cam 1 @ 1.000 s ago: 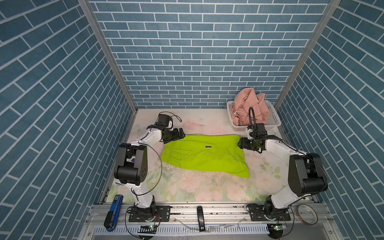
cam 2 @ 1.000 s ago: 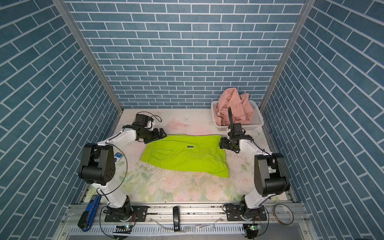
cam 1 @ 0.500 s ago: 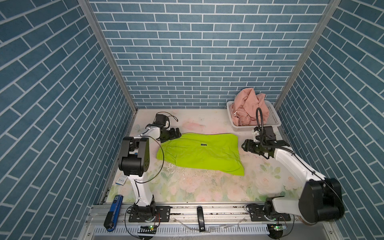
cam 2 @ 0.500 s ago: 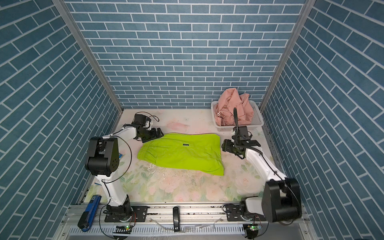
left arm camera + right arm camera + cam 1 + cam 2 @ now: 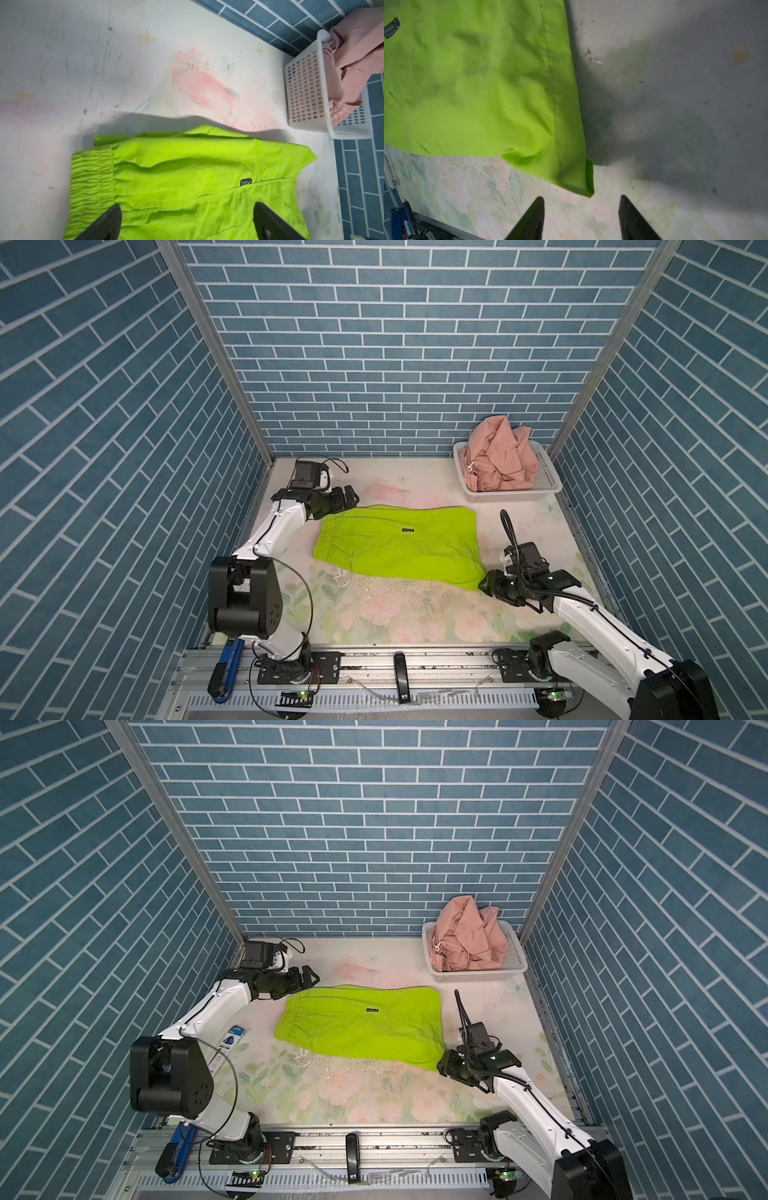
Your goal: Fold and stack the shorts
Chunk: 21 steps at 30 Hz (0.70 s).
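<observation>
Thin, crinkled lime-green fabric shorts (image 5: 395,547) lie flat at the centre of the table (image 5: 415,614). The left gripper (image 5: 351,497) is spread wide and the right gripper (image 5: 581,197) partly spread, both empty.

- A robot test booth in a lab, dressed to look homely.
- Walls (image 5: 395,344) of printed blue brick meet at bare metal posts (image 5: 217,348).
- A worn flowered sheet covers the table (image 5: 395,614).
- The left arm (image 5: 276,531) and right arm (image 5: 590,614) are bolted to a metal rail (image 5: 449,659), with loose cables.
- A white laundry basket (image 5: 548,489) stands in the far corner.
</observation>
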Each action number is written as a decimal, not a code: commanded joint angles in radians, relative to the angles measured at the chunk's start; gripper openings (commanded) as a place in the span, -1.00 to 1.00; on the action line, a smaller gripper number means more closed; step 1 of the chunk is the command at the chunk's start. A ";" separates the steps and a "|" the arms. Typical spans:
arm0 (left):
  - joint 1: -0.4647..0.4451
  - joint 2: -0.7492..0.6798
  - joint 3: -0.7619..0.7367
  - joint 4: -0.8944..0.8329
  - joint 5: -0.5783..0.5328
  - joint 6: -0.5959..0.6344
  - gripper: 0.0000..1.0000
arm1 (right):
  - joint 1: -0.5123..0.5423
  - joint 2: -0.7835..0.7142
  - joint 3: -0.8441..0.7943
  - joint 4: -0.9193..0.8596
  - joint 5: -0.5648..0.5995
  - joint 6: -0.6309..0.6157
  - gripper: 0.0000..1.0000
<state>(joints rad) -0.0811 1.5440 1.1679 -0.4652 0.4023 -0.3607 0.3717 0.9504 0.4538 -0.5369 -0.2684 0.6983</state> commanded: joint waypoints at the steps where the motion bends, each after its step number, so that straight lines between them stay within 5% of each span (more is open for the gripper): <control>1: -0.003 0.014 -0.121 -0.004 -0.010 -0.027 0.99 | 0.006 0.054 -0.002 0.144 -0.023 0.039 -0.05; 6: -0.002 0.049 -0.204 0.080 0.024 -0.039 0.99 | 0.013 0.141 0.098 0.071 -0.012 -0.042 -1.00; 13: 0.000 0.112 -0.177 0.017 -0.049 0.010 0.99 | 0.014 0.070 0.332 -0.246 0.096 -0.120 -1.00; 21: 0.003 0.184 -0.171 0.011 -0.053 0.021 0.99 | 0.013 0.083 0.401 -0.379 0.095 -0.129 -1.00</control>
<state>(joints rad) -0.0818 1.6772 0.9985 -0.4339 0.3862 -0.3660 0.3817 1.0256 0.8421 -0.7914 -0.2104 0.5938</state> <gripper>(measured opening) 0.995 0.043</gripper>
